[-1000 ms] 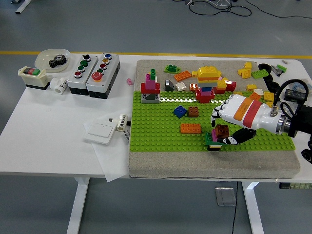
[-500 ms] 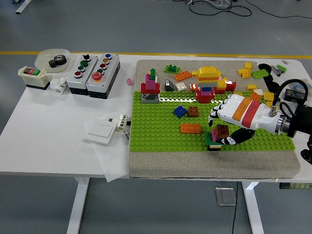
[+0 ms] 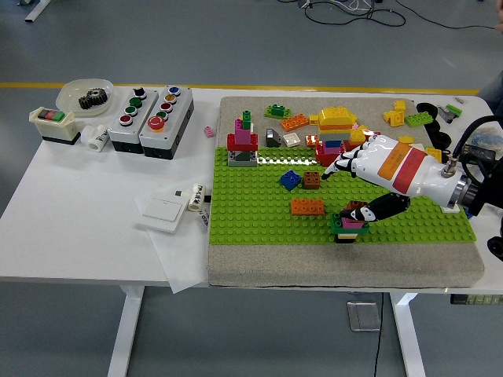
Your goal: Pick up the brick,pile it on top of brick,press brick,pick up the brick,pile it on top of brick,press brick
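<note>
One brown brick [image 3: 357, 209] atop pink and green bricks [image 3: 346, 227], right hand [image 3: 376, 169] above it, fingers [image 3: 336, 162] spread, grasping nothing

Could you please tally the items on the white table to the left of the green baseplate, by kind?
Button control boxes: 2
Switch box with red and green buttons: 1
Bowl holding a gear: 1
White wall switch plate: 1
Small white cylinders: 2
Small pink brick: 1
Total: 8

It looked like a robotics lab or test workshop. A white height-adjustable counter [image 3: 78, 236] stood on a bare grey floor [image 3: 236, 47] crossed by a yellow line [image 3: 157, 85], cables [image 3: 354, 12] trailed at one o'clock, and industrial push-button boxes [image 3: 149, 118] sat at ten o'clock.
</note>
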`<state>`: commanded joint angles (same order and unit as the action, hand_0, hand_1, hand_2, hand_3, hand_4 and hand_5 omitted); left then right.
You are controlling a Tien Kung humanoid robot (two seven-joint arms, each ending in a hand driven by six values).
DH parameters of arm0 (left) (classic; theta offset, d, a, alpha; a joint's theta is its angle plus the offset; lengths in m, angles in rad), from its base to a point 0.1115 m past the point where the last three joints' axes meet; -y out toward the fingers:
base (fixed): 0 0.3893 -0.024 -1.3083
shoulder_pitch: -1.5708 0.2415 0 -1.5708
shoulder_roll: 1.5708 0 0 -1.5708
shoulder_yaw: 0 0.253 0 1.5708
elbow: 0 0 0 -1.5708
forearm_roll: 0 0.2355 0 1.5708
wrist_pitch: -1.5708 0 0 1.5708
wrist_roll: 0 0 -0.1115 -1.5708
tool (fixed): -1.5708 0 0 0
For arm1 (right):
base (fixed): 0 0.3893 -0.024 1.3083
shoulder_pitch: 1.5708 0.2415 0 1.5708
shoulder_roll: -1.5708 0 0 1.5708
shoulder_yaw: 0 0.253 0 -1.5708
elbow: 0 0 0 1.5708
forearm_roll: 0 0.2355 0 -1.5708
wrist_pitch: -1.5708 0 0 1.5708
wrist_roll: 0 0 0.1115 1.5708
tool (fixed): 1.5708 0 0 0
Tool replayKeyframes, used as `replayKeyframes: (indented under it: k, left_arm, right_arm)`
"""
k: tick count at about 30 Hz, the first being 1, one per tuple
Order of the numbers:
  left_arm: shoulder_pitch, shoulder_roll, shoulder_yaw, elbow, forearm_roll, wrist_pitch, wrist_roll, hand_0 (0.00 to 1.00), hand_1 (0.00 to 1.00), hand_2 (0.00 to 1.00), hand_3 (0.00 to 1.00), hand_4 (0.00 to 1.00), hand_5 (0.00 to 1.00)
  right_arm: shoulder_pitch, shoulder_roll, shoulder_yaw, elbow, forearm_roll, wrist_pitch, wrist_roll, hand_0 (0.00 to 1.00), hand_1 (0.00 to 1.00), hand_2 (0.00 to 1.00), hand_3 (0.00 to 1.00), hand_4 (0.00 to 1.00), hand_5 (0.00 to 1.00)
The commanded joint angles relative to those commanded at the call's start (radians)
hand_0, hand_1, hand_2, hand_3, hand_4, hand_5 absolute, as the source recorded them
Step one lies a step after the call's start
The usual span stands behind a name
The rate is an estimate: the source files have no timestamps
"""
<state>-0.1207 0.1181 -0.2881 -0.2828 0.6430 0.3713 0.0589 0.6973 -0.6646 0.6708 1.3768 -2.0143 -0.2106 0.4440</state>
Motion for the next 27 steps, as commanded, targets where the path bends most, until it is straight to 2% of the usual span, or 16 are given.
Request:
replayKeyframes:
  k: [1, 2, 5, 7, 8, 13, 14, 19, 20, 27]
  left_arm:
    - [0.000, 0.000, 0.000, 0.000, -0.001, 0.000, 0.000, 0.705, 0.707, 0.760, 0.642, 0.742, 0.642]
    - [0.000, 0.000, 0.001, 0.000, -0.002, 0.000, -0.001, 0.702, 0.706, 0.759, 0.641, 0.742, 0.643]
    - [0.001, 0.000, 0.001, 0.000, -0.003, 0.000, -0.001, 0.702, 0.706, 0.759, 0.641, 0.742, 0.643]
    - [0.003, -0.001, 0.000, 0.001, -0.001, -0.002, 0.001, 0.702, 0.706, 0.759, 0.641, 0.742, 0.643]
    - [0.003, -0.002, -0.001, 0.001, 0.001, -0.003, 0.002, 0.701, 0.705, 0.758, 0.641, 0.741, 0.644]
    - [0.006, -0.004, -0.002, 0.001, 0.004, -0.006, 0.005, 0.701, 0.705, 0.758, 0.641, 0.741, 0.644]
    - [0.007, -0.005, -0.002, 0.001, 0.004, -0.006, 0.005, 0.704, 0.705, 0.760, 0.642, 0.742, 0.644]
    - [0.009, -0.006, -0.003, 0.002, 0.004, -0.005, 0.004, 0.704, 0.705, 0.760, 0.642, 0.742, 0.644]
    - [0.010, -0.006, -0.003, 0.002, 0.005, -0.005, 0.004, 0.705, 0.705, 0.758, 0.642, 0.742, 0.644]
    - [0.013, -0.007, -0.017, 0.003, 0.029, -0.005, 0.011, 0.704, 0.705, 0.759, 0.644, 0.741, 0.645]
  right_arm:
    - [-0.013, -0.012, 0.018, 0.022, 0.015, -0.001, -0.008, 0.231, 0.448, 0.689, 0.773, 0.952, 0.571]
    - [-0.024, -0.020, 0.033, 0.041, 0.029, -0.004, -0.018, 0.265, 0.465, 0.687, 0.759, 0.983, 0.704]
    - [-0.050, -0.036, 0.058, 0.070, 0.063, -0.020, -0.045, 0.265, 0.465, 0.687, 0.759, 0.983, 0.704]
    - [-0.078, -0.046, 0.071, 0.081, 0.120, -0.047, -0.078, 0.265, 0.465, 0.687, 0.759, 0.983, 0.704]
    - [-0.093, -0.050, 0.075, 0.082, 0.160, -0.056, -0.093, 0.583, 0.599, 0.704, 0.704, 0.971, 0.793]
    - [-0.153, -0.066, 0.103, 0.092, 0.263, -0.092, -0.106, 0.583, 0.599, 0.704, 0.704, 0.971, 0.793]
    - [-0.160, -0.068, 0.110, 0.095, 0.267, -0.094, -0.104, 0.615, 0.624, 0.707, 0.658, 0.950, 0.805]
    - [-0.246, -0.080, 0.189, 0.123, 0.248, -0.091, -0.102, 0.615, 0.624, 0.707, 0.658, 0.950, 0.805]
    - [-0.268, -0.079, 0.208, 0.128, 0.241, -0.088, -0.102, 0.748, 0.695, 0.744, 0.676, 0.934, 0.814]
    - [-0.360, -0.072, 0.263, 0.156, 0.181, -0.096, -0.081, 0.772, 0.708, 0.755, 0.674, 0.914, 0.800]
